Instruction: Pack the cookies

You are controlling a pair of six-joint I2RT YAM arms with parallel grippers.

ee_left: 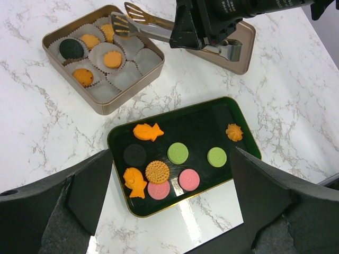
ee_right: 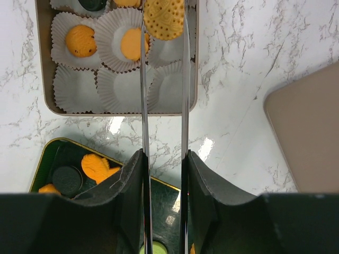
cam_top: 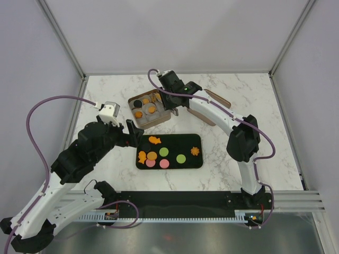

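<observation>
Held cookie (ee_right: 164,18): a tan dotted disc at the tips of the tongs (ee_right: 144,100), poised over empty paper cups (ee_right: 124,87) in the tin (ee_right: 194,79).
Tongs: nearly closed on it, long axis running straight out from the right gripper (ee_right: 164,159), which clamps them.
Other cookies (ee_left: 178,153): some in the tin, the rest on the dark tray (cam_top: 197,138), below the left gripper (cam_top: 131,134), jaws wide and holding nothing.
Writing: none legible.
</observation>
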